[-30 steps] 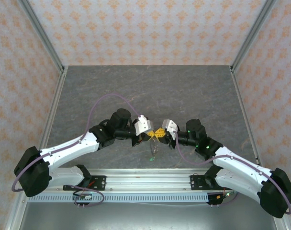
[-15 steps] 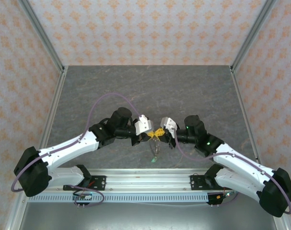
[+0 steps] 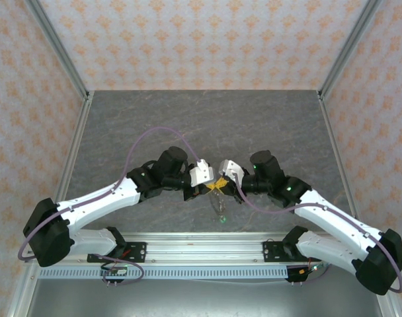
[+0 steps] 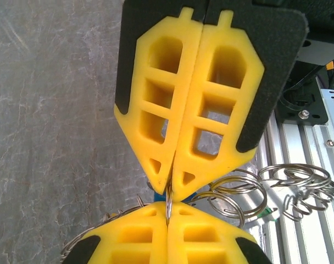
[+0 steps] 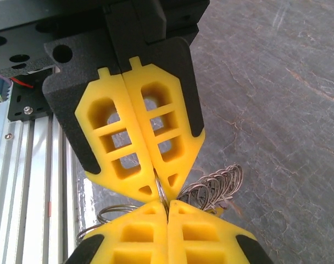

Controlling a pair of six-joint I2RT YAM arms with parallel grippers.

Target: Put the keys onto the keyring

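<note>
My left gripper (image 3: 208, 187) and right gripper (image 3: 226, 185) meet tip to tip above the near middle of the table. Both are shut on the same thin metal wire of the keyring (image 4: 168, 199), seen edge-on between the yellow pads. In the left wrist view my left gripper (image 4: 167, 205) fills the bottom and the right one's fingers (image 4: 197, 170) point down at it. The right wrist view mirrors this around my right gripper (image 5: 168, 203). Several small split rings (image 5: 212, 187) hang beside the pinch. A blue tag (image 4: 156, 192) peeks out behind the tips. Below them dangle keys (image 3: 218, 206) with a green tag (image 3: 221, 218).
The grey stone-patterned table (image 3: 207, 125) stretches away behind the grippers. The aluminium rail (image 3: 201, 244) with the arm bases runs along the near edge, close below the hanging keys. Patterned walls close in the left, right and back sides.
Both arms have swung their elbows a little farther from the rail while the tips stayed joined. The dangling keys with the green tag have swung slightly to the right.
</note>
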